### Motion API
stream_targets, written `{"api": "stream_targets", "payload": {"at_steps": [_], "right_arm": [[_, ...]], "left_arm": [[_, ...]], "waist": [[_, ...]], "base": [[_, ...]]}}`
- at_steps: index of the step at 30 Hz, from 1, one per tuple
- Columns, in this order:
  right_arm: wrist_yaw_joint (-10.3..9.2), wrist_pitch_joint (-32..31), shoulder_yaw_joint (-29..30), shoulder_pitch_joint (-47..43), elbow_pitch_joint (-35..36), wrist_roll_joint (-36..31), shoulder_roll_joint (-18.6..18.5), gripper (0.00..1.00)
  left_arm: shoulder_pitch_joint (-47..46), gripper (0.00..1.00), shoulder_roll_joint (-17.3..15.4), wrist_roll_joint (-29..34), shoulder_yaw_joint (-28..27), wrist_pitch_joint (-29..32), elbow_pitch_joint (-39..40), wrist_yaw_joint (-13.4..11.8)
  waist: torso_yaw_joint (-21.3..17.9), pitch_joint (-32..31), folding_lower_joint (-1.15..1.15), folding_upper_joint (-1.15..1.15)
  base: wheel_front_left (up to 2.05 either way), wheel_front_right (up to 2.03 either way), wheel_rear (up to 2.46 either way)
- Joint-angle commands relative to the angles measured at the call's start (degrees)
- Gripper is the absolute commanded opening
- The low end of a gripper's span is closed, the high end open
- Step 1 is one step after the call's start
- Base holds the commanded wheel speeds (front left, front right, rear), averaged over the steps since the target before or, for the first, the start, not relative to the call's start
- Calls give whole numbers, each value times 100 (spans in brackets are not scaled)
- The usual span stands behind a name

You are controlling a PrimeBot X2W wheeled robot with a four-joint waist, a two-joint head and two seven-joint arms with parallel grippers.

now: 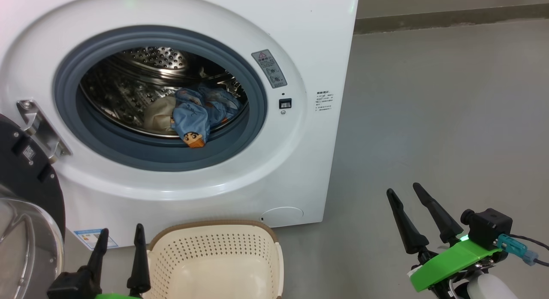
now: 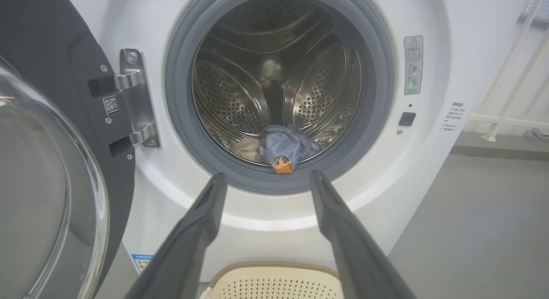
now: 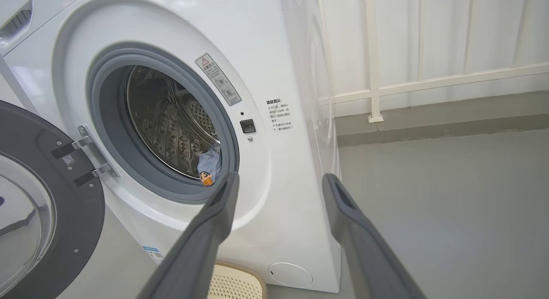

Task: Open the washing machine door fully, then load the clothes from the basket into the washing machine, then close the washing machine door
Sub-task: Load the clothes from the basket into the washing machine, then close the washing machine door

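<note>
Left claw (image 1: pixel 122 228) and right claw (image 1: pixel 402 188) gape released, empty. Clothes (image 1: pixel 197 114) sit in the drum (image 1: pixel 141 63) ahead of the left claw, 1 printed corner on the gasket (image 1: pixel 171 155); closing the washing machine door (image 1: pixel 25 174) could pinch it.

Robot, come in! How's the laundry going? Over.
Left gripper, right gripper open, empty. Clothes in washing machine; basket looks empty; door open. Cartoon-print tip hangs onto gasket, may catch door.
</note>
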State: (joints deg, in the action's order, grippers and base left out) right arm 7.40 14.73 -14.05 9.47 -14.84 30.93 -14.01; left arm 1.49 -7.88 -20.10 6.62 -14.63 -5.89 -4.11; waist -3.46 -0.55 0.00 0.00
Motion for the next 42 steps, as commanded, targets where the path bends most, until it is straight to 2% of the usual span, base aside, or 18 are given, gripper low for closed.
{"api": "stream_targets", "payload": {"at_steps": [1, 23, 42], "right_arm": [[9, 27, -120, 67, 120, 9, -67, 100], [9, 27, -149, 94, 84, 17, -79, 100], [9, 27, -138, 75, 83, 27, -59, 100]], "left_arm": [[-102, 100, -44, -14, -241, -36, 178, 39], [-89, 100, 86, 72, -376, -37, 188, 172], [-62, 100, 170, 183, -438, -37, 185, 326]], "waist": [[2, 1, 0, 0], [-22, -10, 0, 0], [11, -27, 0, 0]], "base": [[0, 0, 0], [-6, 6, 0], [-114, 112, 2]]}}
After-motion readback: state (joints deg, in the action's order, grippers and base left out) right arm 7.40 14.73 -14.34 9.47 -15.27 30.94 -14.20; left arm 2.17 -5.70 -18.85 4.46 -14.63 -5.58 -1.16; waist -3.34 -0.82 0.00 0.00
